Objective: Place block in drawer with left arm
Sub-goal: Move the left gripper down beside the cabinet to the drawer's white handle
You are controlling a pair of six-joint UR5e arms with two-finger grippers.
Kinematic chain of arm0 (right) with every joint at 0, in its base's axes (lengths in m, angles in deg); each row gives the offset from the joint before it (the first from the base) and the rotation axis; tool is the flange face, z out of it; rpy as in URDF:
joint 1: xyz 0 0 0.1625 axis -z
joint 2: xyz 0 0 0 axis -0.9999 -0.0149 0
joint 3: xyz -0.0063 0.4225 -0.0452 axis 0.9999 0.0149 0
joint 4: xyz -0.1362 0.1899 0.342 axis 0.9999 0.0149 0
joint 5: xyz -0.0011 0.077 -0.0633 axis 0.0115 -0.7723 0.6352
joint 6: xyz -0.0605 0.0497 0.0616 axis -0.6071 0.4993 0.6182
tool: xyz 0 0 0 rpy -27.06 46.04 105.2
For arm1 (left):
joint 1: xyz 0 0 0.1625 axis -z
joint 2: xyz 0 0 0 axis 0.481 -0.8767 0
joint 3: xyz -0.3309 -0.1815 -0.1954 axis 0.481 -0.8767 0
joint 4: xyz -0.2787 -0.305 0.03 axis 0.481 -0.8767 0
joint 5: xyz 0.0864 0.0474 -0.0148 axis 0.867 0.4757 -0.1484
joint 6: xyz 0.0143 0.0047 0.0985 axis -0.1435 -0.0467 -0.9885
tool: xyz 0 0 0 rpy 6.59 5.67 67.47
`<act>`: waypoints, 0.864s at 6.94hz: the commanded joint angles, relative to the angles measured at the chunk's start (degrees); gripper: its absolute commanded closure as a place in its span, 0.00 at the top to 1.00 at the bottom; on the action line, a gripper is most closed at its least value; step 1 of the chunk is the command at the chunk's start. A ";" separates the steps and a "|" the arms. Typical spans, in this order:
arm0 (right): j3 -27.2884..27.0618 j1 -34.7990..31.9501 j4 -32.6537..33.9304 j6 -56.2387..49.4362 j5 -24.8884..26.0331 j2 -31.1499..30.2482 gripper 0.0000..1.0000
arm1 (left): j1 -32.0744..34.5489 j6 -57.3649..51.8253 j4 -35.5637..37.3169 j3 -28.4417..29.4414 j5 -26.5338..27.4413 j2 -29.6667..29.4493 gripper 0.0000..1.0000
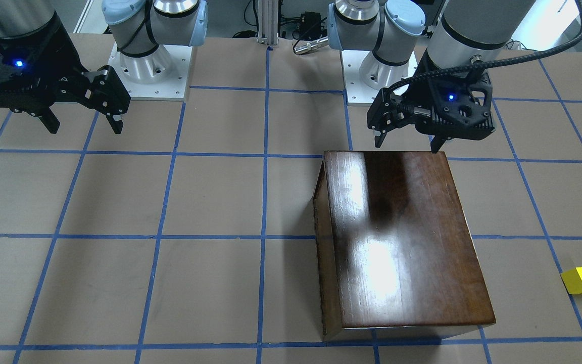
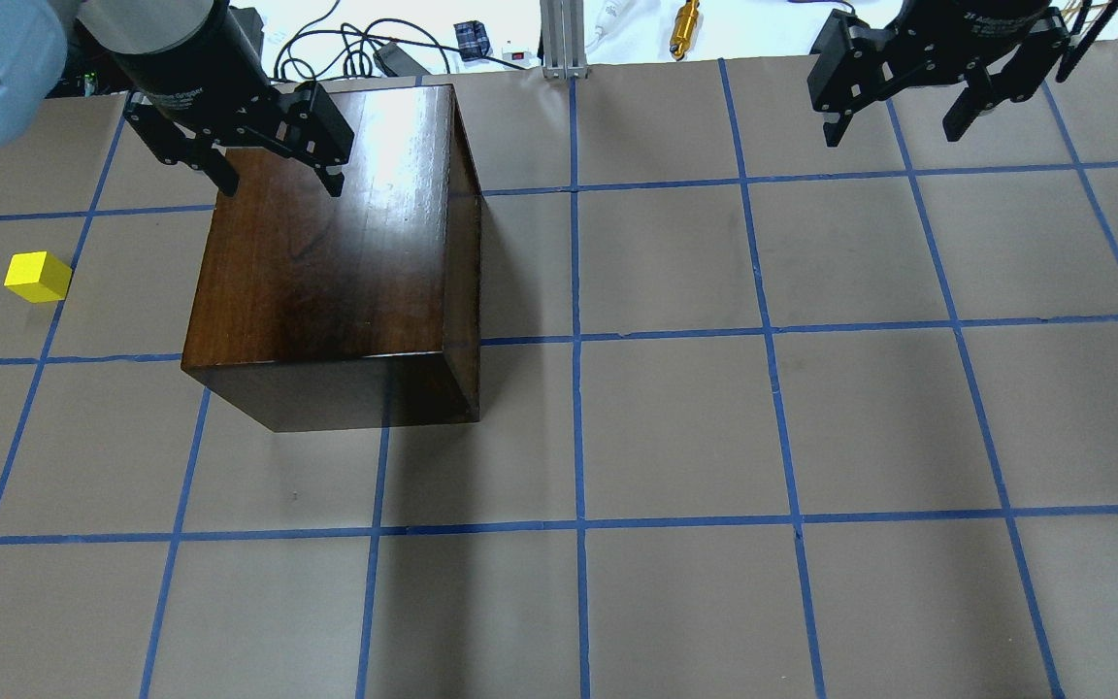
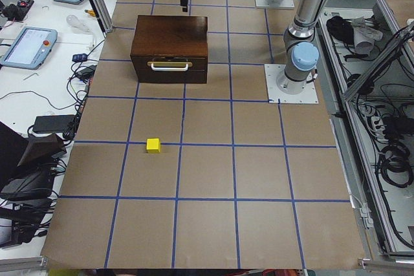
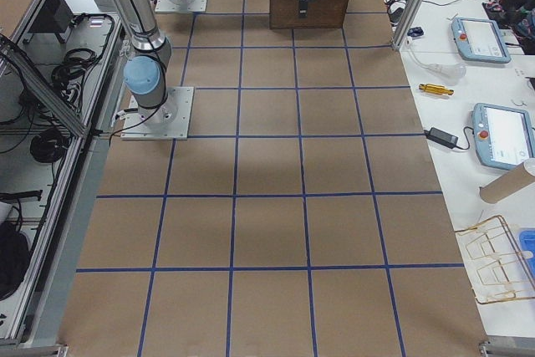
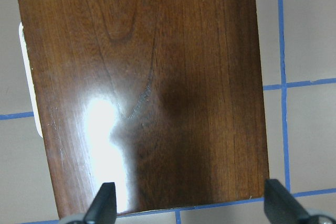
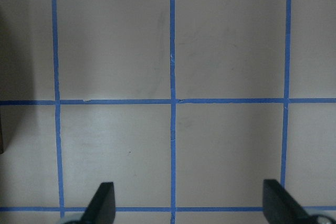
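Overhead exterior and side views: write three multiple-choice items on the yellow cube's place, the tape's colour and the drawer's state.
1. Relative to the glossy dark-brown wooden cabinet, the small bright yellow cube lies: A on top; B on the brown table beside it, apart; C inside.
2. The table's grid tape is: A red; B blue; C green.
3. The cabinet's dark-fronted drawer is: A shut; B half open; C taken out.
B: the cube sits on bare table. B: the lines are blue. A: its front lies flush in the exterior left view.
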 commanded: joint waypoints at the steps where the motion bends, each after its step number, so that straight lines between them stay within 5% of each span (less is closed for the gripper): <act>1: 0.00 -0.04 0.00 0.00 -0.09 0.00 1.00 | 0.00 -0.01 0.06 -0.15 -0.05 -0.02 1.00; 3: 0.00 -0.04 0.00 0.00 0.00 0.00 1.00 | -3.31 -0.79 0.06 0.64 -0.05 -0.98 1.00; 6: 0.00 -0.04 0.00 0.00 0.00 0.00 1.00 | -18.86 -11.57 -1.17 -1.02 -1.28 -4.41 1.00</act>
